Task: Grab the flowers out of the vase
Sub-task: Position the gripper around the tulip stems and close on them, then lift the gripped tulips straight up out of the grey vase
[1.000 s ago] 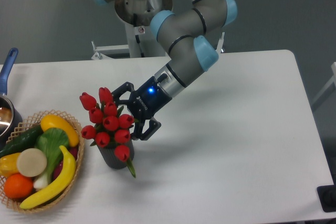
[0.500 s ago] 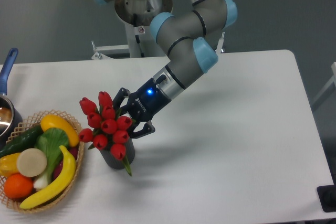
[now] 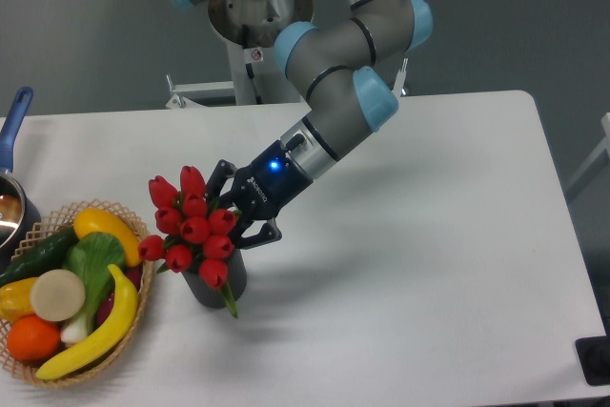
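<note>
You have the tulip bunch (image 3: 191, 226) standing in the dark grey vase (image 3: 214, 285) on the white worktop (image 3: 419, 264), just beside the wicker basket (image 3: 143, 278) of fruit and vegetables on its left. The gripper (image 3: 235, 216) comes in from the right at a slant and sits among the red buds and leaves, just above the mouth of the vase. Its fingers look drawn in around the stems, but the buds hide the contact, so you cannot tell whether it has a true pinch on them or is only pressed against the foliage.

Expect the bunch to be light and floppy: thin stems that bend, buds that crush or splay if squeezed. The leaning heads suggest it already tips toward the basket. Take hold low, on the gathered stems under the buds, where the bundle is narrowest and firmest, not on the heads. The vase is small and probably light too, so it may drag or tip with the stems; lift straight along the axis of the vase.
</note>
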### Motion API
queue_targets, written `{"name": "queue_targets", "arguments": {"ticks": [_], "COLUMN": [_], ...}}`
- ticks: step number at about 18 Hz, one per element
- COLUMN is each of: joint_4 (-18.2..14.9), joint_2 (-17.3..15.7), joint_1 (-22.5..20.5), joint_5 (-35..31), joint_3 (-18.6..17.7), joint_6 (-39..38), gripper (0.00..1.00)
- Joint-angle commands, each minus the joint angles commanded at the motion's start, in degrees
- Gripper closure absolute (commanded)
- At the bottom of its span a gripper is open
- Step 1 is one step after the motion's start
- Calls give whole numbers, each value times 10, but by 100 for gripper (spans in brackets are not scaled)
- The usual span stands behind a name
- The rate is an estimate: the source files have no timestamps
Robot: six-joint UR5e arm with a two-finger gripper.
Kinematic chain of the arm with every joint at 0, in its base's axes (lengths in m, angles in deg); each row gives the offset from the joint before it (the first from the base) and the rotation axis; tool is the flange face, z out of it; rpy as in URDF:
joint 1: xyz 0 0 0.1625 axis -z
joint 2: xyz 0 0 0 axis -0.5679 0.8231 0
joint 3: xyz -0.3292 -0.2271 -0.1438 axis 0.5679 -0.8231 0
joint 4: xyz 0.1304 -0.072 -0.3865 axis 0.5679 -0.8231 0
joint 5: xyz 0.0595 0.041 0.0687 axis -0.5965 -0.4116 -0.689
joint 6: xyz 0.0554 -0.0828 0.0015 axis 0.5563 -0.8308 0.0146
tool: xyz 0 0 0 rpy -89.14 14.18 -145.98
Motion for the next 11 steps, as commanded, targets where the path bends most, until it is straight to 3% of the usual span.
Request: {"name": "queue_targets", "arguments": {"ticks": [4,11], "joint_4": [0,0], "joint_2": [-12,-61], "joint_1": [0,-3], "joint_5": [1,8], "joint_3": [-1,0], "joint_6": [-15,-80], "gripper": [56,56]}}
